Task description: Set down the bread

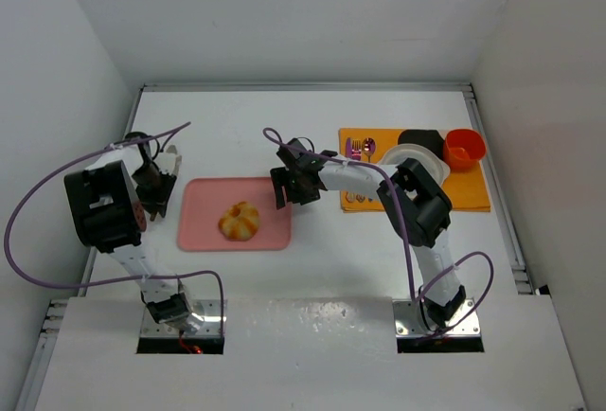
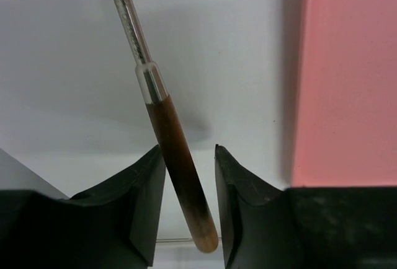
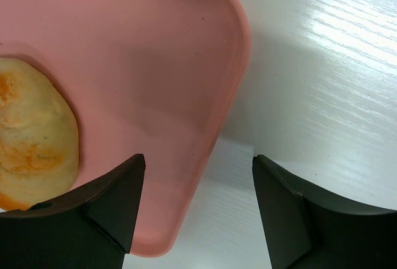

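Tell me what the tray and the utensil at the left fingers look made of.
Pink tray: likely matte moulded plastic, with a smooth rounded rim. Utensil: brown handle that looks wooden, with a shiny metal-looking shaft; its working end is out of view.

Bread [image 1: 240,221] lies near the centre of a pink tray [image 1: 204,226] on a white table [image 1: 312,127]. The right gripper [image 1: 283,189] hovers at the tray's right edge. The left gripper [image 1: 154,195] sits left of the tray. An orange mat [image 1: 469,193] holds a plate [image 1: 409,156], an orange cup [image 1: 464,148] and purple cutlery [image 1: 360,150].

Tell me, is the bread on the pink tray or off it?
On it. The bread sits on the pink tray; the right gripper is open beside it.
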Controlling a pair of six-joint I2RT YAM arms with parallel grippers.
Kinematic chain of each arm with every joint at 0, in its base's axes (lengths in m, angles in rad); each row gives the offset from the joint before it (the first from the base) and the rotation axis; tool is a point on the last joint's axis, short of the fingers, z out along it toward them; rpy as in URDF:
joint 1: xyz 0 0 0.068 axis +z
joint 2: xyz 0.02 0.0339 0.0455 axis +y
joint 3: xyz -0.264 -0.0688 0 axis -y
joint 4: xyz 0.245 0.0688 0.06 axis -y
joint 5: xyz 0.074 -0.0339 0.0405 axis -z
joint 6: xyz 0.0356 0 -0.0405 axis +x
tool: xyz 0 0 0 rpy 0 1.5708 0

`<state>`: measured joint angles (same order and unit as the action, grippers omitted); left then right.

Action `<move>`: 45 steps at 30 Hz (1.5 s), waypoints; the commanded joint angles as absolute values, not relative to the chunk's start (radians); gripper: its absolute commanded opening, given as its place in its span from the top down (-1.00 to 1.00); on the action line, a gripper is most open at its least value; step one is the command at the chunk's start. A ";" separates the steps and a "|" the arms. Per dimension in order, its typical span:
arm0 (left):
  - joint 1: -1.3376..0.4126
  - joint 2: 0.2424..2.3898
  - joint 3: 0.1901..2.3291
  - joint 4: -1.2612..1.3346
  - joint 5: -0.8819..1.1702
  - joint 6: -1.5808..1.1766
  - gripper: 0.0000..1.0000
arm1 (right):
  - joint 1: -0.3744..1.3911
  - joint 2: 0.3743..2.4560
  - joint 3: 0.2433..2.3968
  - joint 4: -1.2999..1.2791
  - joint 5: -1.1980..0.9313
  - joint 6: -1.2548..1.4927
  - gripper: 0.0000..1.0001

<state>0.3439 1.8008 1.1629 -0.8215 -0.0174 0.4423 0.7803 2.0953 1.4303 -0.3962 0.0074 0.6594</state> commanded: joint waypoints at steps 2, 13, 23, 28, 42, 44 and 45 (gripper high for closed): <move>0.353 1.815 1.223 -0.792 0.040 0.403 0.09 | 0.778 2.109 1.443 -0.387 0.005 0.670 -0.40; 0.353 1.824 1.204 -0.792 0.012 0.394 0.55 | 0.772 2.103 1.442 -0.385 0.005 0.669 -0.40; 0.353 1.731 1.232 -0.792 -0.127 0.535 1.00 | 0.770 2.115 1.437 -0.391 0.014 0.703 -0.26; 0.362 1.571 1.299 -0.870 -0.170 0.872 1.00 | 0.769 2.115 1.431 -0.388 0.029 0.722 -0.15; 0.154 1.394 1.091 -1.132 -0.322 1.198 1.00 | 0.768 2.112 1.397 -0.361 0.032 0.762 0.24; 0.101 1.371 1.037 -1.132 -0.366 1.186 1.00 | 0.767 2.112 1.394 -0.359 0.028 0.767 0.30; 0.089 1.371 1.019 -1.118 -0.380 1.186 1.00 | 0.767 2.111 1.391 -0.360 0.026 0.769 0.35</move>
<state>0.1276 1.4033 1.0454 -1.0996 -0.3241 1.1709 0.7681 2.1109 1.4120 -0.3664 0.0254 0.7471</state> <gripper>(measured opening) 0.181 0.338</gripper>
